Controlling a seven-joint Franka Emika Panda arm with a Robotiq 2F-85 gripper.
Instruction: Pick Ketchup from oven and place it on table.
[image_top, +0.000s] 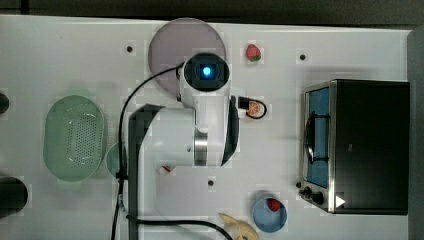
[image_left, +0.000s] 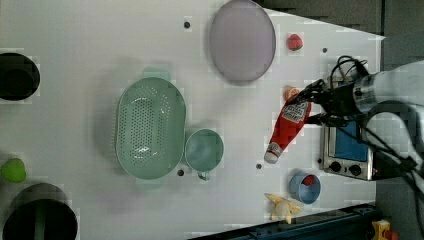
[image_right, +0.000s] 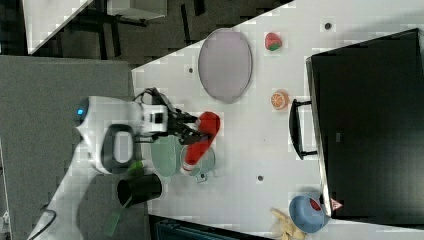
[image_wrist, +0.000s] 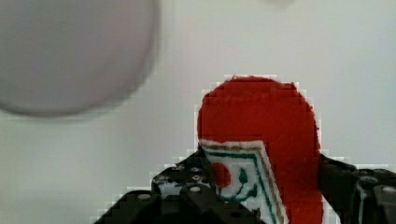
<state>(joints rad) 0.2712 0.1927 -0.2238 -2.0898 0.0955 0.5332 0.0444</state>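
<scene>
The ketchup (image_left: 289, 126) is a red squeeze bottle with a white-and-red label. It hangs tilted over the white table (image_left: 75, 45), white cap pointing away from the gripper. My gripper (image_left: 314, 107) is shut on the bottle's wide end, its black fingers (image_wrist: 184, 186) pressing both sides of the ketchup (image_wrist: 261, 135). In the right view the gripper (image_right: 189, 129) holds the ketchup (image_right: 204, 136) beside the green cup. In the top view the cap of the ketchup (image_top: 165, 169) peeks out from under the arm. The black oven (image_top: 367, 145) stands apart at the top view's right, glass door shut.
A purple plate (image_left: 242, 40) lies past the bottle, and a green colander (image_left: 149, 127) and small green cup (image_left: 204, 149) sit nearby. A strawberry (image_top: 253, 52), an orange slice (image_top: 255, 106), a blue bowl (image_top: 270, 214) and a banana (image_top: 241, 227) lie around the oven. Dark cups (image_left: 17, 75) stand at the left view's left edge.
</scene>
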